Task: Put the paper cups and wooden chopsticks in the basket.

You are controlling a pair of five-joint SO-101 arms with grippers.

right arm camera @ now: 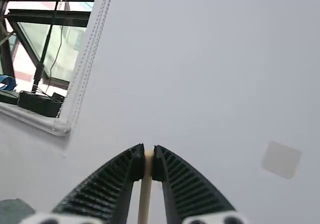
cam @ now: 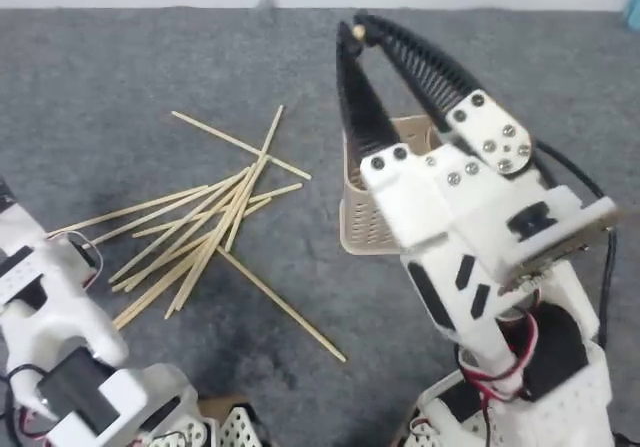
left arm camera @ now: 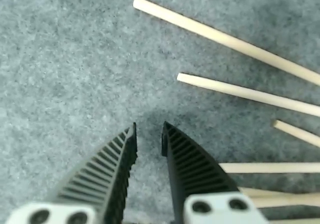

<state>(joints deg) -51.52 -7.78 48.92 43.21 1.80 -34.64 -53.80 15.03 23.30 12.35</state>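
Several wooden chopsticks point(cam: 200, 232) lie in a loose fan on the grey carpet, left of the tan basket point(cam: 365, 222). My right gripper point(cam: 350, 25) is raised above the basket and tilted up toward the wall. It is shut on one chopstick point(right arm camera: 145, 194), whose end peeks out between the fingertips point(right arm camera: 136, 156). My left gripper point(left arm camera: 148, 134) hovers low over bare carpet with its jaws a little apart and nothing between them. The ends of some chopsticks point(left arm camera: 225, 38) lie just beyond and beside it.
The right arm's white body point(cam: 480, 237) covers most of the basket. The left arm's base point(cam: 50, 337) sits at the near left corner. One chopstick point(cam: 285, 307) lies apart from the pile, toward the near side. A white wall point(right arm camera: 210, 73) stands behind the table.
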